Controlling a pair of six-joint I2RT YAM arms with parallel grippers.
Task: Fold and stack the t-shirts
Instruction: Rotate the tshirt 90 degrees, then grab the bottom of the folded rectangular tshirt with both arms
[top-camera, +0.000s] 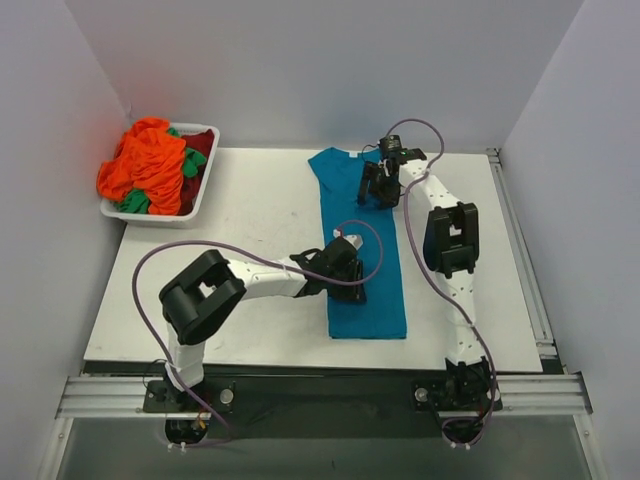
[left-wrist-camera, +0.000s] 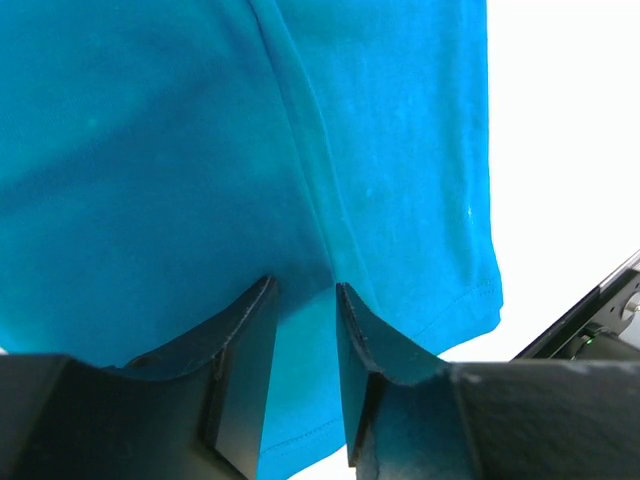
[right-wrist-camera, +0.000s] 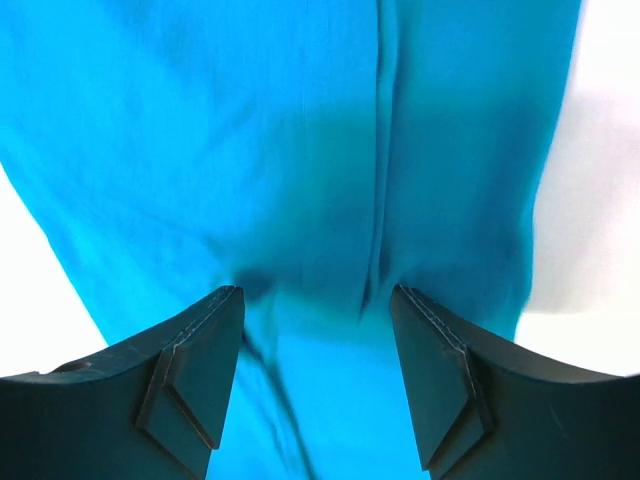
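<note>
The teal-blue t-shirt (top-camera: 362, 250) lies on the white table, folded lengthwise into a long strip. My left gripper (top-camera: 350, 282) is low over the strip's left side near its lower half. In the left wrist view its jaws (left-wrist-camera: 305, 290) stand a narrow gap apart, with flat cloth (left-wrist-camera: 200, 150) and the hem showing between them. My right gripper (top-camera: 378, 190) is over the collar end. In the right wrist view it (right-wrist-camera: 315, 295) is part open just above the cloth (right-wrist-camera: 300, 150), where a fold line runs. Orange (top-camera: 145, 165), green (top-camera: 192, 162) and dark red (top-camera: 200, 143) shirts are heaped in the tray.
The white plastic tray (top-camera: 205, 195) stands at the table's far left corner against the wall. White walls close in the left, back and right sides. A metal rail (top-camera: 320, 392) runs along the near edge by the arm bases.
</note>
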